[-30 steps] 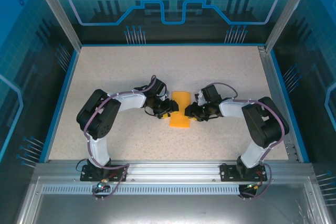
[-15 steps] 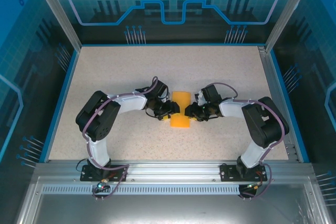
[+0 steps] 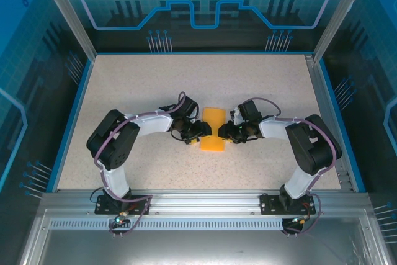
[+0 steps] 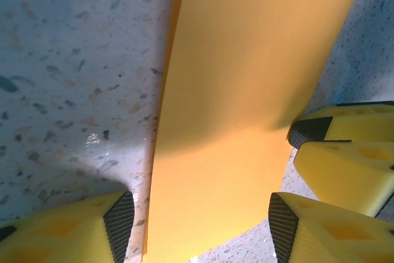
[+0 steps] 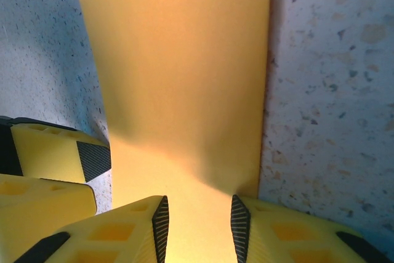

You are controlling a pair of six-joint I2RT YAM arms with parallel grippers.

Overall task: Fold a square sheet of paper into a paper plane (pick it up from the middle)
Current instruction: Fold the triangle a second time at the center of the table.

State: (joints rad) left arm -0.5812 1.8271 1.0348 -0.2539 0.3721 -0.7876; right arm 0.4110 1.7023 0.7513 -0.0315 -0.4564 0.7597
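Left gripper [image 3: 198,133]: low over the table [image 3: 136,85], at the left edge of the sheet of paper [image 3: 213,125]. Jaws wide, straddling the strip. One finger [image 4: 117,223] sits just clear of a long edge and the other [image 4: 284,226] sits at the opposite edge. Cannot tell whether it makes contact there.

Sheet of paper: folded to a long orange-yellow strip, flat on the table at mid-table, long axis running near to far. Both grippers meet it along its near half.

Right gripper [image 3: 224,133]: at the strip's right edge, facing the left one. Jaws narrow. Both fingers [image 5: 161,226] sit over the paper, which shows in the slim gap between them. Cannot tell whether they press it.
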